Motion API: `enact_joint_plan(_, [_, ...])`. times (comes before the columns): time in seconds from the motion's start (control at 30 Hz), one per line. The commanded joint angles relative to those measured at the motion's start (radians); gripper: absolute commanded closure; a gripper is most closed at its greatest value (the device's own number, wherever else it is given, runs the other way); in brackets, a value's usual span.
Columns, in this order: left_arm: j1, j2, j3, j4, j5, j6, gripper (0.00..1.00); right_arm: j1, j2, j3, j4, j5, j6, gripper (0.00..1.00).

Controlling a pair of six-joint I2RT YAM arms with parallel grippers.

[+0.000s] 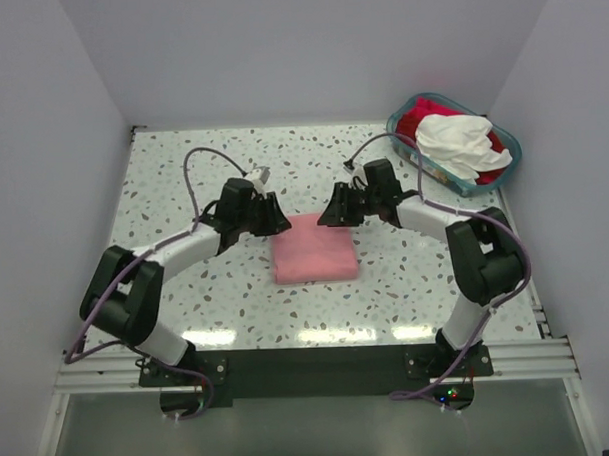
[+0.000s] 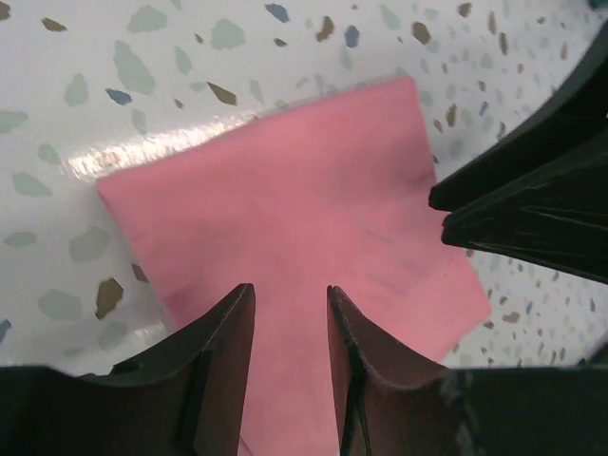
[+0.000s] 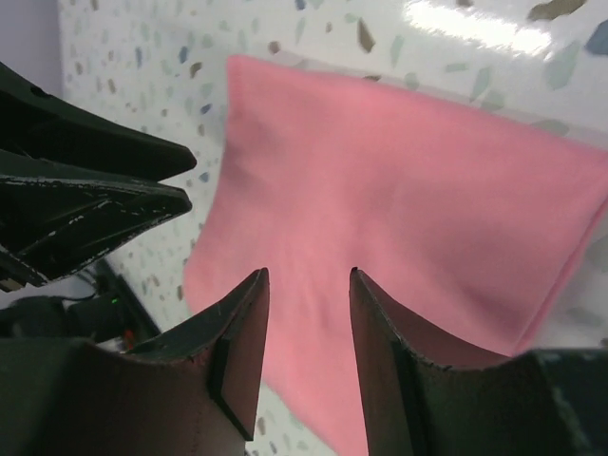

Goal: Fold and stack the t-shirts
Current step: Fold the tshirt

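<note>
1. Left gripper (image 1: 275, 217): it is positioned at the far left corner of the folded salmon-pink t-shirt (image 1: 315, 250). In the left wrist view the two fingers stand moderately apart above the cloth. Flat pink fabric shows through the gap, and nothing is clamped between the jaws.

2. Salmon-pink t-shirt: it lies flat on the speckled table (image 1: 183, 182), at the centre, between the two arms. It is folded into a compact, near-square block (slightly wider left to right than near to far in the top view). Its long axis therefore runs across the table, and its edges are roughly parallel to the table edges. No collar, tag or sleeve is visible, so the end that carries the neck cannot be determined.

3. Right gripper (image 1: 330, 209): it is positioned at the far right corner of the same block, facing the left gripper, with a short gap between the two. In the right wrist view its fingers are parted by a similar amount over the fabric, and no cloth is pinched.

4. Basket (image 1: 438, 170): a teal plastic basket stands at the far right corner of the table, well apart from the folded block. It contains a crumpled white t-shirt (image 1: 460, 141) that lies on top of red t-shirt (image 1: 416, 116) fabric.
</note>
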Motion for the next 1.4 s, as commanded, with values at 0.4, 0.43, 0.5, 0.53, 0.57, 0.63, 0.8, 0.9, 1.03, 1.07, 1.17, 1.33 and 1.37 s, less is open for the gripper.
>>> enact_joint_plan(0.4, [-0.085, -0.131, -0.472, 0.248, 0.134, -0.211, 0.82, 0.003, 0.021, -0.507, 0.698, -0.392, 0.277, 0.49])
enact_joint_plan(0.43, [-0.082, -0.121, -0.493, 0.284, 0.125, -0.232, 0.84, -0.001, 0.053, -0.518, 0.729, -0.386, 0.274, 0.49])
enact_joint_plan(0.5, [-0.062, -0.107, -0.559, 0.321, 0.120, -0.261, 0.89, -0.006, 0.080, -0.539, 0.749, -0.372, 0.273, 0.50])
enact_joint_plan(0.53, [-0.055, -0.114, -0.576, 0.344, 0.123, -0.284, 0.89, -0.008, 0.085, -0.541, 0.747, -0.369, 0.268, 0.50])
enact_joint_plan(0.57, [-0.052, -0.127, -0.599, 0.345, 0.117, -0.289, 0.89, -0.006, 0.073, -0.542, 0.734, -0.368, 0.265, 0.50])
enact_joint_plan(0.63, [-0.053, -0.192, -0.607, 0.306, 0.100, -0.290, 0.89, -0.006, 0.032, -0.544, 0.705, -0.362, 0.254, 0.50])
enact_joint_plan(0.8, [-0.053, -0.378, -0.578, 0.164, 0.048, -0.254, 0.78, 0.015, -0.167, -0.487, 0.527, -0.343, 0.220, 0.47])
enact_joint_plan(0.9, [-0.053, -0.461, -0.564, 0.122, 0.028, -0.246, 0.70, 0.080, -0.203, -0.448, 0.557, -0.339, 0.284, 0.47])
enact_joint_plan(1.03, [-0.053, -0.548, -0.565, 0.081, -0.030, -0.263, 0.60, 0.234, -0.147, -0.411, 0.695, -0.281, 0.364, 0.46])
enact_joint_plan(1.07, [-0.053, -0.564, -0.567, 0.070, -0.042, -0.267, 0.58, 0.254, -0.124, -0.406, 0.723, -0.268, 0.387, 0.46])
enact_joint_plan(1.17, [-0.053, -0.617, -0.568, 0.017, -0.090, -0.280, 0.55, 0.310, -0.007, -0.414, 0.838, -0.193, 0.415, 0.46])
enact_joint_plan(1.33, [-0.053, -0.696, -0.555, -0.135, -0.196, -0.277, 0.51, 0.316, 0.134, -0.444, 0.883, -0.078, 0.385, 0.46])
enact_joint_plan(1.37, [-0.053, -0.700, -0.542, -0.149, -0.212, -0.272, 0.50, 0.316, 0.153, -0.438, 0.860, -0.070, 0.353, 0.46])
